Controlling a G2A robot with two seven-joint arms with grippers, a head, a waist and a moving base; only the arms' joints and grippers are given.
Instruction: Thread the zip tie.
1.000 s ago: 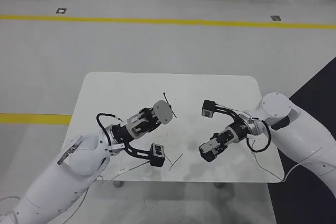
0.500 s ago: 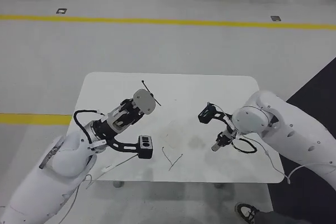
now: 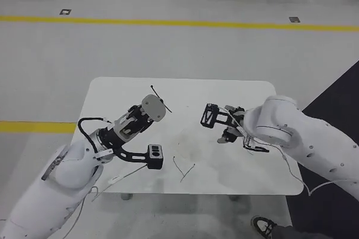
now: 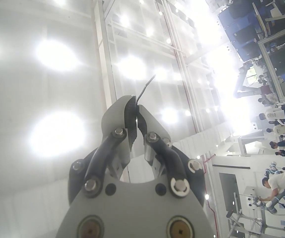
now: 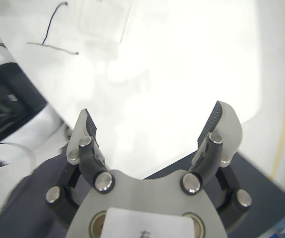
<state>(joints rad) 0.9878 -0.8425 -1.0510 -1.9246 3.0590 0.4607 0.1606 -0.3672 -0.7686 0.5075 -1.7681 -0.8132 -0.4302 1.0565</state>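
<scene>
**Q:** Where is the zip tie?

**A:** The zip tie (image 4: 146,85) is a thin black strip held above the left half of the desk (image 3: 239,95). The left end effector (image 4: 137,111) has its fingers pressed together around the tie's middle, and a length juts out on each side of the fingertips.

**Q:** And the other arm?

**A:** The right end effector (image 5: 152,118) has its fingers spread wide with nothing between them. It hangs over the desk's right half, well apart from the left. Two loose ties (image 3: 182,168) lie in a V near the front edge.
</scene>
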